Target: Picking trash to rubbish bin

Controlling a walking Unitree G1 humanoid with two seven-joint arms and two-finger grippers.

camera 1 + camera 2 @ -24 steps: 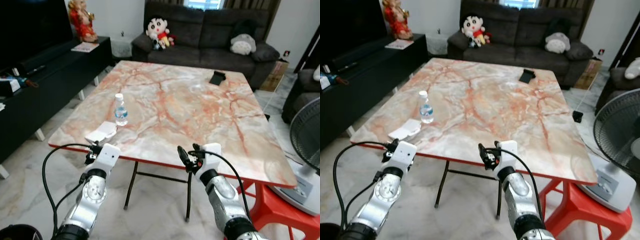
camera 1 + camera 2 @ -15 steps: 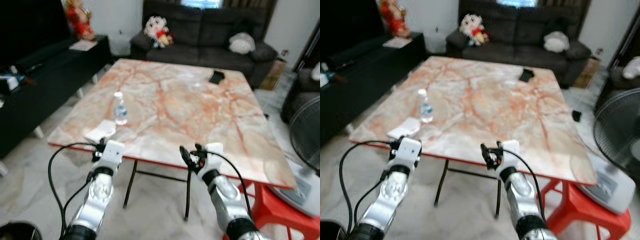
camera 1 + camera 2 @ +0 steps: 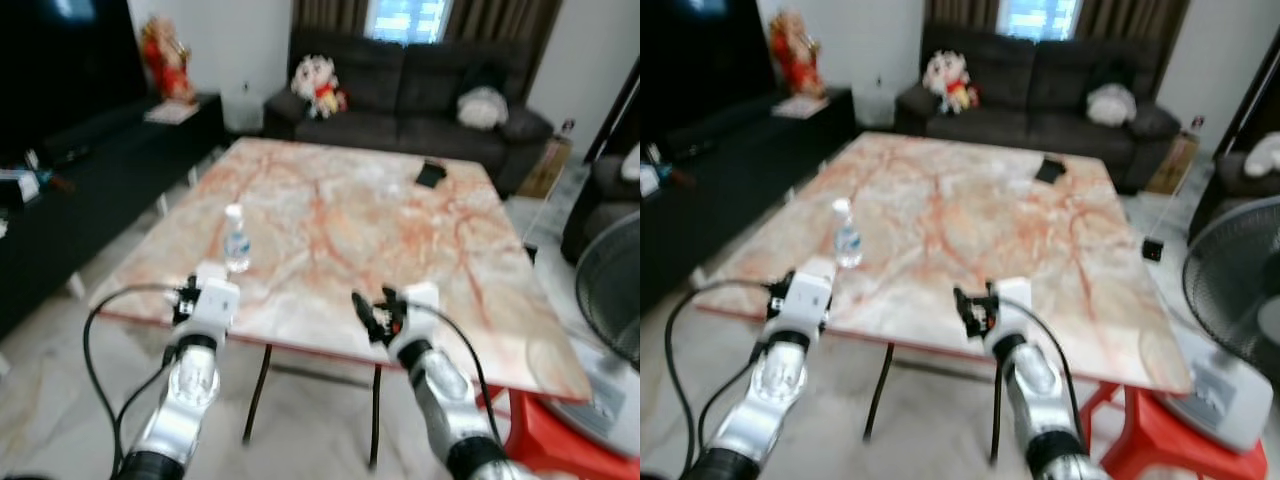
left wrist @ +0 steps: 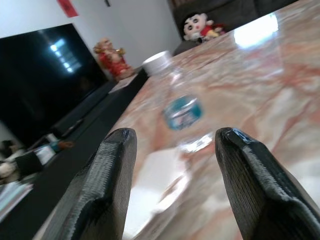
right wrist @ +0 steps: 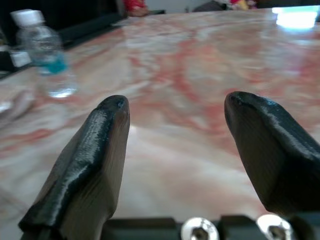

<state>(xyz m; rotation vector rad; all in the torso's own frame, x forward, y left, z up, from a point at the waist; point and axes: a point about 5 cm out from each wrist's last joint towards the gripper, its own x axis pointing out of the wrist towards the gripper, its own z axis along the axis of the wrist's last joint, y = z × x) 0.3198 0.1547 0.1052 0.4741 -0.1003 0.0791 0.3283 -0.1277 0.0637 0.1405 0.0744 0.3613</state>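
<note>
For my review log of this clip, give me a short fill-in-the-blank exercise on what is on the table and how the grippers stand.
1. The plastic bottle stands upright on the marble table and has a ____ label.
2. The fingers of the left gripper are ____, with the bottle seen between them.
3. The right gripper is open and holds ____.
4. Near the far edge of the table lies a small ____ object.

Missing words: blue; open; nothing; black

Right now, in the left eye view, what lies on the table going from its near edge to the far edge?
Bottle → black object near the far right corner.
</note>
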